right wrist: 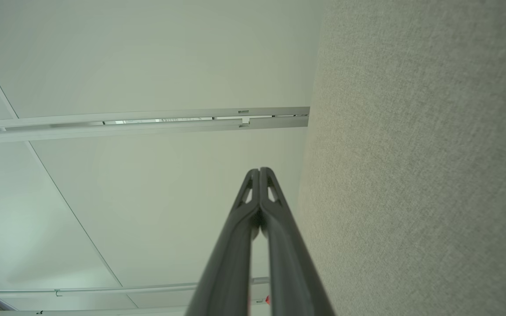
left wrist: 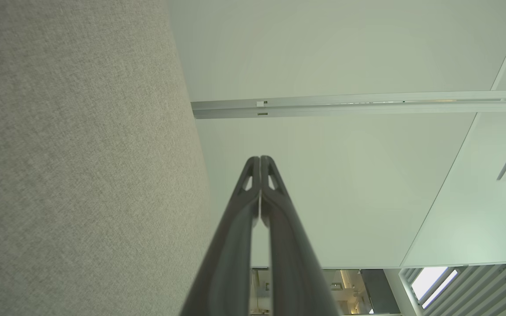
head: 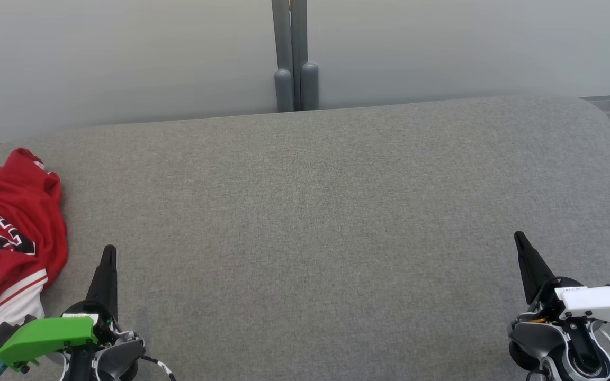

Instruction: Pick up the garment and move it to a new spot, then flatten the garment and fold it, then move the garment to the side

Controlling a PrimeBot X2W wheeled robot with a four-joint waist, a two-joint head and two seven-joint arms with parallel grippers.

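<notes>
Left claw (head: 109, 250) and right claw (head: 519, 236) hang closed over grey surface (head: 305, 211) by wall (head: 125, 53).

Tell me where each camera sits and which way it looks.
Head view: on the robot's head, looking forward and down at the grey padded surface, red garment at its left edge; shut left fingers and right fingers at the bottom corners.
Left wrist view: on the left wrist, looking along the left fingers toward a pale wall.
Right wrist view: on the right wrist, looking along the right fingers toward that wall.
Shared: both wrist views catch the padded surface and the wall's rail.
</notes>
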